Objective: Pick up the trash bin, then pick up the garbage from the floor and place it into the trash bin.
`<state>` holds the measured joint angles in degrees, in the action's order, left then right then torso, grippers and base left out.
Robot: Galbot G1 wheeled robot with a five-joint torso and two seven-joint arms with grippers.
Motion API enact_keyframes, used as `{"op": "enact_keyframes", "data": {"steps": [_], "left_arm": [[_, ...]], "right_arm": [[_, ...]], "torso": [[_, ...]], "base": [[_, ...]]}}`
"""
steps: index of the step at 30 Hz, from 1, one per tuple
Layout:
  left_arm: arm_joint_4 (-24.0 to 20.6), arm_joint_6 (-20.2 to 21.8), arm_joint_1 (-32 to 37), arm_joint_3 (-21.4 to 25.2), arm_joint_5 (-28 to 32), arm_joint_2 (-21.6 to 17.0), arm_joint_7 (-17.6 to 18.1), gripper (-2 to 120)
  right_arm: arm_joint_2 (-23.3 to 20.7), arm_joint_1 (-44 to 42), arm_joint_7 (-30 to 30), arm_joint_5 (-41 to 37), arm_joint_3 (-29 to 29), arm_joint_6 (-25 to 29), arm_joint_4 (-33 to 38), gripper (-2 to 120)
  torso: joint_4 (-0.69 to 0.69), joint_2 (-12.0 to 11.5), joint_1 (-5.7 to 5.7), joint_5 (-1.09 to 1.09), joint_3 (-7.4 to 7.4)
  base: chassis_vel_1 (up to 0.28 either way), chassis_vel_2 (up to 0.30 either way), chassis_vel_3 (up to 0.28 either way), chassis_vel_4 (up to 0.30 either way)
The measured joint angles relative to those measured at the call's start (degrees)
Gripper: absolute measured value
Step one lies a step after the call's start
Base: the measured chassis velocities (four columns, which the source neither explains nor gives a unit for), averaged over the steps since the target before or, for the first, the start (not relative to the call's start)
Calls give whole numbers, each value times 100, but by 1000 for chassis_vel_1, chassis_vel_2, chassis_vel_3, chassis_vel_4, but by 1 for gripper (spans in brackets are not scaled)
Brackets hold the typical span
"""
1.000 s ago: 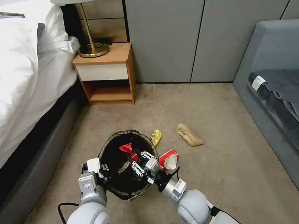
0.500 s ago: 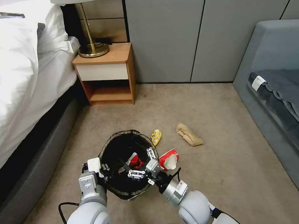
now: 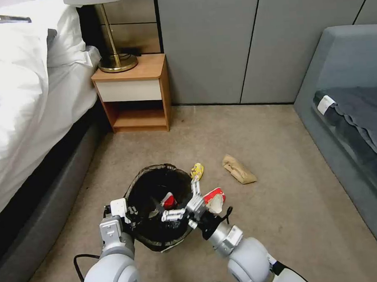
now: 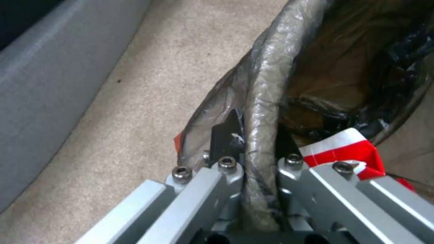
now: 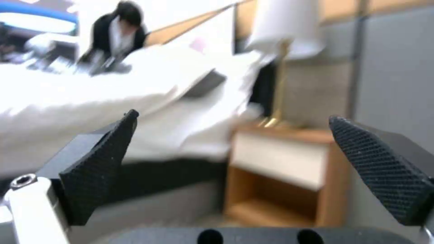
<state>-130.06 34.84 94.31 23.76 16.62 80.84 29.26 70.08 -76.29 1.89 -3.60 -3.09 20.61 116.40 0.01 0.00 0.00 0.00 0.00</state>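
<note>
Since 1 second ago the right gripper (image 3: pixel 184 199) has let go of the red-and-white cup (image 3: pixel 168 200) — it now lies inside the trash bin (image 3: pixel 137 190) — and has swung toward the bin's right rim, fingers spread wide and empty. The left gripper (image 4: pixel 253 159) stays clamped on the bin's bag-lined rim. On the carpet (image 3: pixel 284 195) beside the bin lie 3 pieces (another crushed cup (image 3: pixel 214 200), a yellow wrapper (image 3: pixel 197 170), a brown paper bag (image 3: pixel 238 168)).

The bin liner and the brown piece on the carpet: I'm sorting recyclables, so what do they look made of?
The trash bin liner looks like thin, glossy plastic film, wrinkled and translucent where the left gripper pinches the rim. The brown piece looks like matte kraft paper, creased and crumpled, probably a bag.
</note>
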Motion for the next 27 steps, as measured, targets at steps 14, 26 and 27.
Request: {"op": "enact_keyframes", "data": {"steps": [14,26,27], "left_arm": [[1,-22,-79,203,39,51,0,0],[-52,-30,-79,237,53,88,3,0],[-52,-30,-79,237,53,88,3,0]], "right_arm": [[379,-1845,-1134,686,1127,651,646,100],[395,-2168,-1284,718,1284,725,543,100],[395,-2168,-1284,718,1284,725,543,100]], "torso": [[-1,0,1,0,0],[-1,0,0,0,0],[-1,0,0,0,0]], "base": [[0,0,0,0],[0,0,0,0],[0,0,0,0]]}}
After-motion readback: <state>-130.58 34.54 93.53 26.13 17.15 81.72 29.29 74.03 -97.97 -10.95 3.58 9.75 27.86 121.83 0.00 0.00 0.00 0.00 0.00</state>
